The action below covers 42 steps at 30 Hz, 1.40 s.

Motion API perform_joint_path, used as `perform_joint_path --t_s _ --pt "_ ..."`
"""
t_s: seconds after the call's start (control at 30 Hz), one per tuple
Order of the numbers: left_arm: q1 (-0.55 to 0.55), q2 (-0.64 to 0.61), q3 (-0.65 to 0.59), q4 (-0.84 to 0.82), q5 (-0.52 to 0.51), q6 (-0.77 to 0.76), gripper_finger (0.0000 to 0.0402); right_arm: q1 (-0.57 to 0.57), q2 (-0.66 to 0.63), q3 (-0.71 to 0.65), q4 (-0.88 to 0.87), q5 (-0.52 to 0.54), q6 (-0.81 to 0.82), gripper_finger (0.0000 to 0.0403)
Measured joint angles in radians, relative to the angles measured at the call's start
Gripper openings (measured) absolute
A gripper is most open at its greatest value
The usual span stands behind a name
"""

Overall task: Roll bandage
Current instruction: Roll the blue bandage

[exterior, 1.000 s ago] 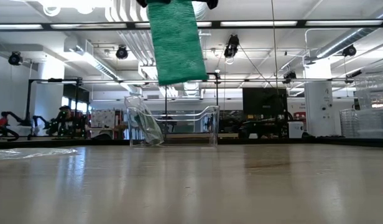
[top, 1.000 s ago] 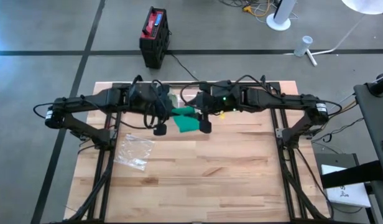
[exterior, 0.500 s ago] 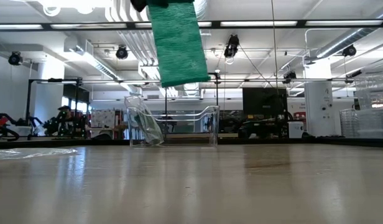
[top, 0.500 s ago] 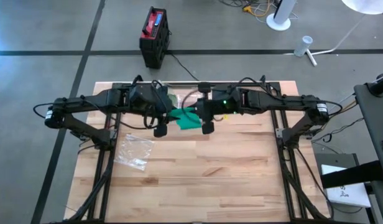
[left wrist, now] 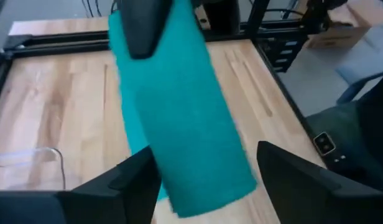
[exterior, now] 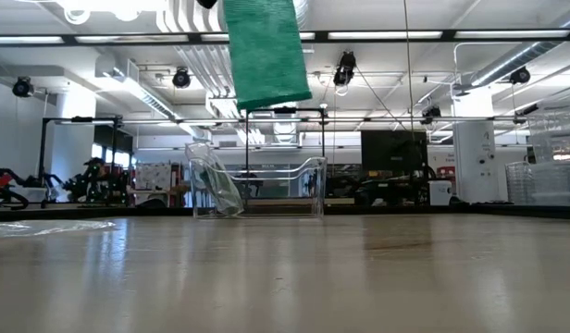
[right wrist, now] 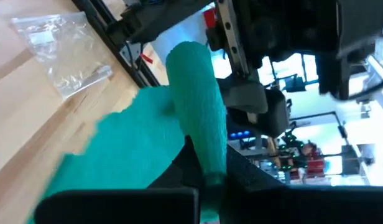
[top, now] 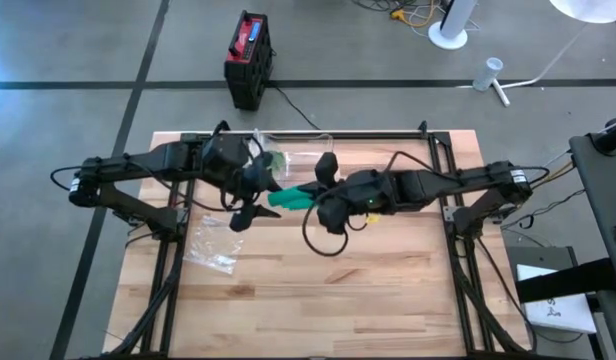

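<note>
The green bandage (top: 291,197) hangs high above the middle of the table. Part of it is wound into a roll (right wrist: 194,93), and a loose strip (exterior: 262,51) hangs down from that roll. My right gripper (top: 316,196) is shut on the roll, reaching in from the table's right. My left gripper (top: 248,198) is open on the left side of the bandage. In the left wrist view its two fingers stand apart on either side of the hanging strip (left wrist: 179,118). I cannot tell whether the left finger touches the strip's edge. My right gripper pinches the rolled part of the bandage (right wrist: 204,146) between its two fingers, coming nearly level from the table's right. The roll sticks out past the fingertips. The loose strip hangs slack below it, and its lower end (exterior: 266,100) is well clear of the table.
A clear plastic bag (top: 216,243) lies on the table's left half, near the left arm. More clear plastic (top: 270,152) sits by the far edge. A red and black box (top: 248,58) stands on the floor beyond the table.
My left gripper has opened and let go of the bandage, tipping a little. My right gripper has shut on the roll, rolled its wrist over and swung toward the table's near edge. The strip's lower end has risen slightly.
</note>
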Motion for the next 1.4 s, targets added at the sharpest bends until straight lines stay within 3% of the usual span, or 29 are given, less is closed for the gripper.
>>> perform_joint_path --t_s 0.23,0.5,0.8,1.07,1.4 --pt "0.002 0.0 0.0 0.001 0.019 -0.148 0.0259 0.024 0.0 0.0 0.007 0.01 -0.085 0.0008" --pt "0.003 0.003 0.0 0.01 0.072 -0.191 0.0253 0.026 0.001 0.0 0.008 0.006 -0.212 0.0008" --pt "0.006 0.043 0.0 0.033 0.16 -0.238 0.0241 0.026 0.001 0.0 0.007 -0.009 -0.46 0.0008" --pt "0.016 0.064 0.0 0.032 0.267 -0.237 0.023 0.025 0.002 -0.001 0.015 -0.095 -0.546 0.0008" --pt "0.016 0.044 0.0 -0.015 0.287 -0.237 0.024 0.001 0.002 -0.001 0.01 -0.254 -0.549 0.0008"
